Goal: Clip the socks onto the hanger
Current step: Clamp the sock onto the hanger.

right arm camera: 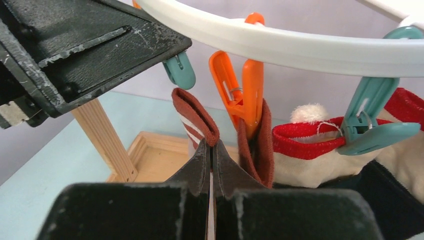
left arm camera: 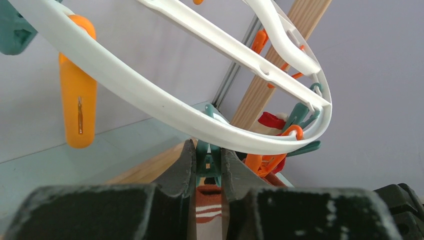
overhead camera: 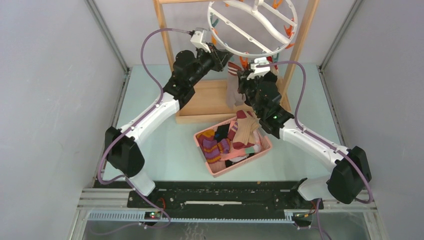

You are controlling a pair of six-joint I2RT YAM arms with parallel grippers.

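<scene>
Nearest the arm bases, a pink plastic basket (overhead camera: pixel 235 165) sits on the pale green surface (overhead camera: pixel 165 145), piled with loose fabric socks (overhead camera: pixel 220 142): purple-orange striped, navy, tan. Just beyond it the right arm (overhead camera: pixel 310 140) reaches up. The right jaws are pressed together on the near edge of a maroon-white striped sock (right arm camera: pixel 195 112), pinching its maroon cuff. Right beside that, another fold of maroon fabric is caught in an orange plastic clothespin clip (right arm camera: pixel 245 85). To its right a teal clip (right arm camera: pixel 367 120) holds a cream sock with a red cuff (right arm camera: pixel 310 135).

Opposite, the left arm (overhead camera: pixel 150 115) comes in from the other side. The left jaws are clamped on a teal plastic clothespin clip (left arm camera: pixel 207 160) directly under the rim, with the striped cuff hanging just below it. All these clips dangle from the white plastic ring hanger (left arm camera: pixel 150 95), which hangs at the back inside the tall wooden rack (overhead camera: pixel 205 100). From above, the striped sock hangs over the rack's base, between the two arms.
</scene>
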